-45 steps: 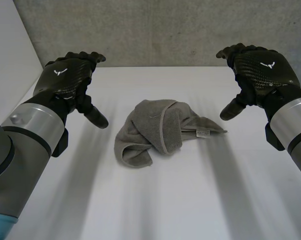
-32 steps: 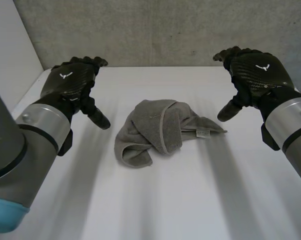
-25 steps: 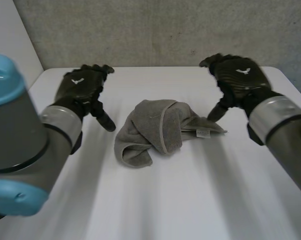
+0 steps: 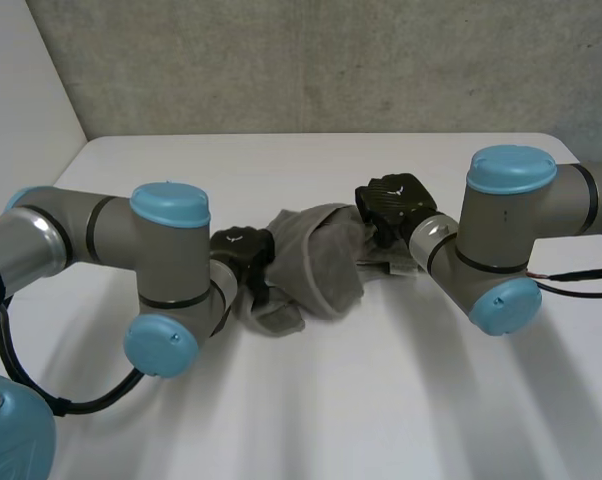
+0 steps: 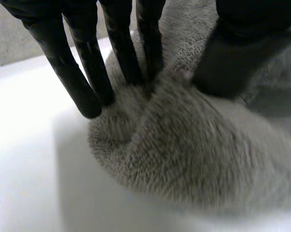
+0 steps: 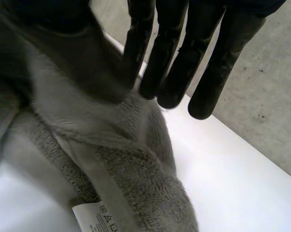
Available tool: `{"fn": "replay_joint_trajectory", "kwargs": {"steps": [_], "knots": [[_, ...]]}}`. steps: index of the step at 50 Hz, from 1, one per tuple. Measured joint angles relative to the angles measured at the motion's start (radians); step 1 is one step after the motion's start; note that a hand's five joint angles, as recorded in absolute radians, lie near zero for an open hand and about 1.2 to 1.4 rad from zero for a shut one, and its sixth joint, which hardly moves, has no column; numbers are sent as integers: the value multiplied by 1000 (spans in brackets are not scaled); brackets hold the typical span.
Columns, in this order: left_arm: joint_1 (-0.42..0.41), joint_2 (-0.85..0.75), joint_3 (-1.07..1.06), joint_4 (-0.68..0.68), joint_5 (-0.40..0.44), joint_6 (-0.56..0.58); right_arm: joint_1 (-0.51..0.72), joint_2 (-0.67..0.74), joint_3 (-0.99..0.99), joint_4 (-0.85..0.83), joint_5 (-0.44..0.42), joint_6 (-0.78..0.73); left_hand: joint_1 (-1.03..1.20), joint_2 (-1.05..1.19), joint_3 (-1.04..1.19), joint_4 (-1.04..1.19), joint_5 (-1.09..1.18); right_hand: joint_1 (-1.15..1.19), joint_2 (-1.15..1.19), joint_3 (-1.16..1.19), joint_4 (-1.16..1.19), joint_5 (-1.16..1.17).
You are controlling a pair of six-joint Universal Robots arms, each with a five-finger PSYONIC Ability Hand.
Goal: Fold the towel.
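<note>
A grey towel (image 4: pixel 316 268) lies crumpled in a heap in the middle of the white table. My left hand (image 4: pixel 243 246) is at the heap's left edge. In the left wrist view its straight fingers (image 5: pixel 90 77) dig into the towel (image 5: pixel 194 154) and the thumb presses opposite, with a ridge of cloth pinched between them. My right hand (image 4: pixel 393 203) is at the heap's far right edge. In the right wrist view its fingers (image 6: pixel 203 67) reach past a raised fold of the towel (image 6: pixel 136 169), and the thumb holds that fold from the other side. A white care label (image 6: pixel 94 217) hangs under this palm.
The white table (image 4: pixel 331 400) stretches out on all sides of the heap. A concrete wall (image 4: pixel 331 60) rises behind its far edge, and a pale panel (image 4: pixel 21 90) stands at the left. Both forearms angle inward over the table on either side of the towel.
Both hands have come down and inward from raised positions at the sides onto the towel, left at its left edge, right at its far right edge. The heap has kept nearly the same shape and width.
</note>
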Motion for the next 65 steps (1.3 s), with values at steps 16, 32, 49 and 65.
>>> {"fn": "replay_joint_trajectory", "kwargs": {"steps": [16, 32, 49, 65], "knots": [[11, 448, -279, 4, 8, -14, -11, -372, 374, 60, -210, 3, 198, 237, 234, 206, 234, 71, 56, 79, 89, 90], [170, 645, -738, 3, 253, 29, -2, -365, 340, 67, -179, -2, 198, 237, 236, 206, 235, -1034, -1024, -1014, -996, -1025], [259, 720, -806, 25, 348, 114, 103, 125, -265, 340, -339, -37, -564, -656, -697, -703, -654, -1016, -1008, -1001, -985, -1010], [134, 609, -668, 112, 295, -116, 137, 235, -476, 530, -310, -180, -887, -981, -1024, -1027, -1014, 12, 30, 17, 74, 41]]}}
